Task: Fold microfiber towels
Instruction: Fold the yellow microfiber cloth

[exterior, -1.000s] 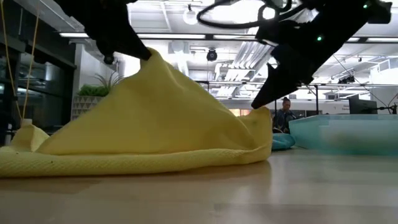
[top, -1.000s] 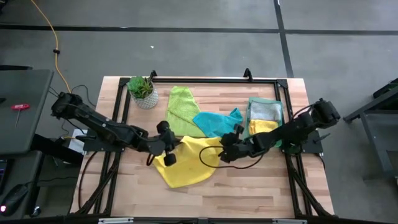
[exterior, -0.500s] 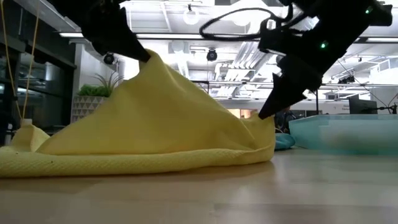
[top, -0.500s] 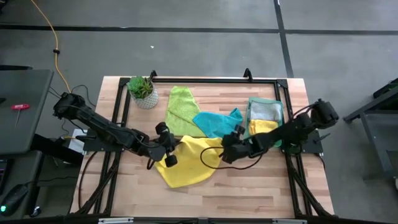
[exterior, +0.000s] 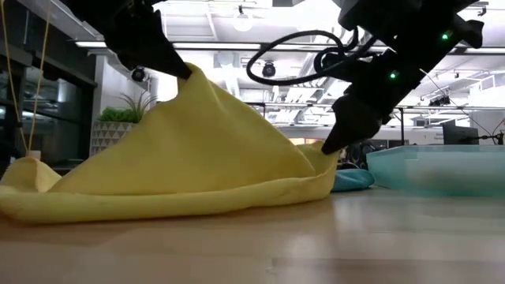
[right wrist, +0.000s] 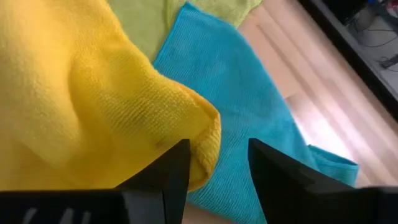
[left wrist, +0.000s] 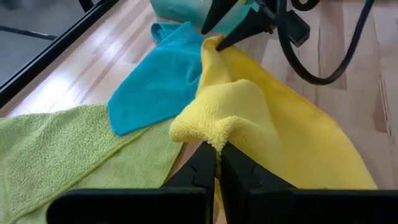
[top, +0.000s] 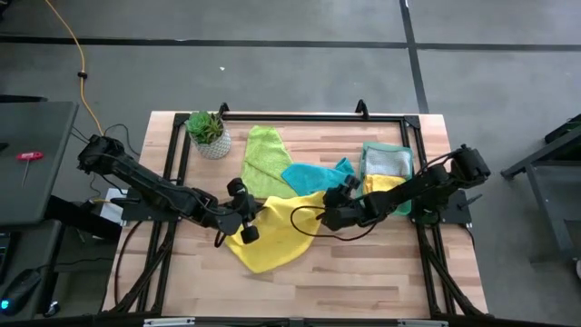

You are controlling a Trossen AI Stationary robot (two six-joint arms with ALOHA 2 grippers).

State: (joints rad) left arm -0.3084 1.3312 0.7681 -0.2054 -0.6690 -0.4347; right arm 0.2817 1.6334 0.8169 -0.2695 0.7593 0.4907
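Left gripper [top: 238, 211], seen from above, is pinched shut on a corner of the yellow towel [top: 272, 238], which lies mid-table running from far right to near left, while the right gripper [top: 329, 215] stands at its far-right corner. Low down, that corner [exterior: 322, 150] sits by the right fingertips. Its own wrist view shows parted fingers [right wrist: 163, 177] straddling but not clamping it, so lifting now could drop that corner.

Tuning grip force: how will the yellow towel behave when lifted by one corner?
Likely floppy: the yellow towel tents from the shut left pincer and sags to the table. Probably light. Its looped pile should resist slipping.
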